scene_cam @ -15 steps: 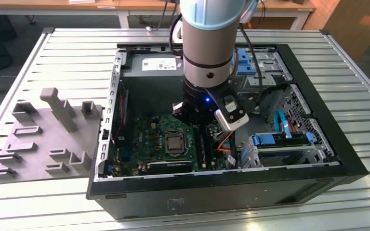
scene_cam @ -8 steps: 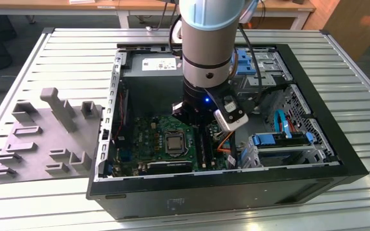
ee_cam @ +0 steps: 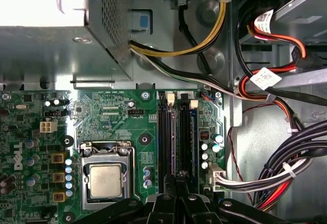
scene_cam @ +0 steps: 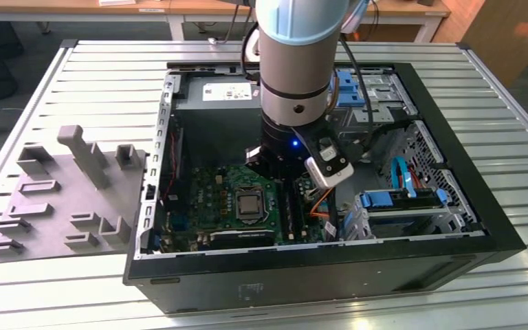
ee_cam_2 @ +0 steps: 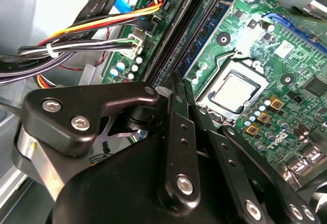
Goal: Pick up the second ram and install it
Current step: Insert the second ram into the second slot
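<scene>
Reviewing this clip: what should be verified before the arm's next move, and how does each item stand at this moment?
1. Access to the board: ok. The computer case lies open and the motherboard is exposed.
2. Alignment: ok. The gripper sits directly over the RAM slots, beside the CPU socket.
3. Cable clearance: ok. The cable bundle runs along the case side, apart from the slots.
4. Second ram fully seated: cannot tell. The gripper covers part of the slots.
5. Surroundings: ok. The grey parts tray stands outside the case, at the exterior view's left, away from the arm.
</scene>
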Motion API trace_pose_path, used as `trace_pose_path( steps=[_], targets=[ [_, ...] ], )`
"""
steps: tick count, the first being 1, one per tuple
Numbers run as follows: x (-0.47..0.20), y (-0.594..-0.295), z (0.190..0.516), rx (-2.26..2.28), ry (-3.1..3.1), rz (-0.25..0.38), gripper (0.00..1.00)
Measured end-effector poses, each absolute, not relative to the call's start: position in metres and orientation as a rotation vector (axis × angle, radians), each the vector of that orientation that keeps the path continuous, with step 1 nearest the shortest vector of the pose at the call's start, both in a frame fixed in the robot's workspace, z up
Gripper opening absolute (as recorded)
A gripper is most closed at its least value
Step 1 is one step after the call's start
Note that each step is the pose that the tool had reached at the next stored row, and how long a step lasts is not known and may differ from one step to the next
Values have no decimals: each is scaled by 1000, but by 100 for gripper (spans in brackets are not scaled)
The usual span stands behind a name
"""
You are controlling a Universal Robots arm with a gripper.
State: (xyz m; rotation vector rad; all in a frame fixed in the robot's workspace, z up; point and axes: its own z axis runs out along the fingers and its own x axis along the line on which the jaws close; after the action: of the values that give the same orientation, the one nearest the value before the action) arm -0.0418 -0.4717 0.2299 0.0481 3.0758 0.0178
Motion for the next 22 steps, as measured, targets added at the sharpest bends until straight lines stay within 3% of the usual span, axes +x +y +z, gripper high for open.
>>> trace_pose_path(
  steps=[22],
  targets=[
    [-42,-472,226,47,3076,18,12]
  ],
)
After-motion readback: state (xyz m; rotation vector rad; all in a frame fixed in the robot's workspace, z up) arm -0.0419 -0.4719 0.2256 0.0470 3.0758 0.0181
